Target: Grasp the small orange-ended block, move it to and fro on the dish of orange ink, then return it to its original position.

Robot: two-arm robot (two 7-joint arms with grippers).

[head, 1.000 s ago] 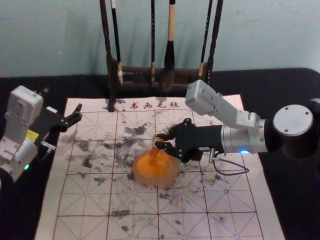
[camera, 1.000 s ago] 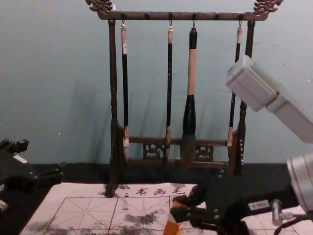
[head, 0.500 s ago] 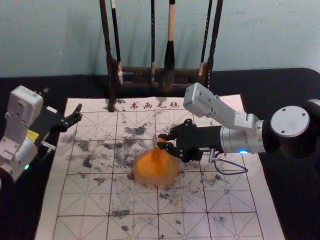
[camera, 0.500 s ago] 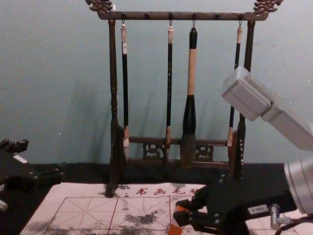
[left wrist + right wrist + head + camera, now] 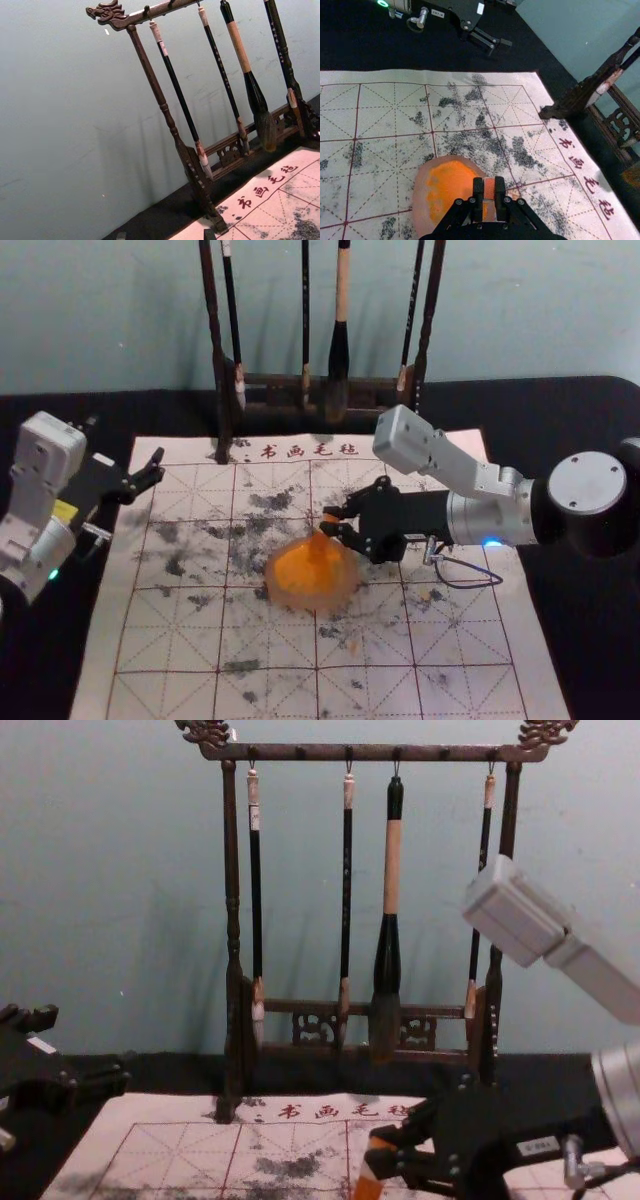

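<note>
“One small block (image 5: pixel 489 186) is gripped: the right claw (image 5: pixel 332 521) is clenched on its upper part, at the dish of orange ink (image 5: pixel 343 595). The grasp can be logged as done.”

“And the to-and-fro stage?”

“Judged to be in hand. The block is tilted, its lower end placed over the ink towards the dish's far side. Whether the ink is touched cannot be told, nor can the strokes completed be counted.”

“Can the return be entered?”

“No. The block is held at the dish and has not been set down, so that stage is left outstanding. The original position cannot be identified on the gridded mat (image 5: pixel 170 645).”

“Status of the left claw (image 5: pixel 165 235)?”

“Parked at the mat's left edge, fingers spread, nothing held.”

“What is required next?”

“Any remaining passes are to be made within the rim, with the grip kept firm. The block should then be lifted clear before it is carried back. Dripped ink and a slipped grip are noted as the likely faults.”
</note>
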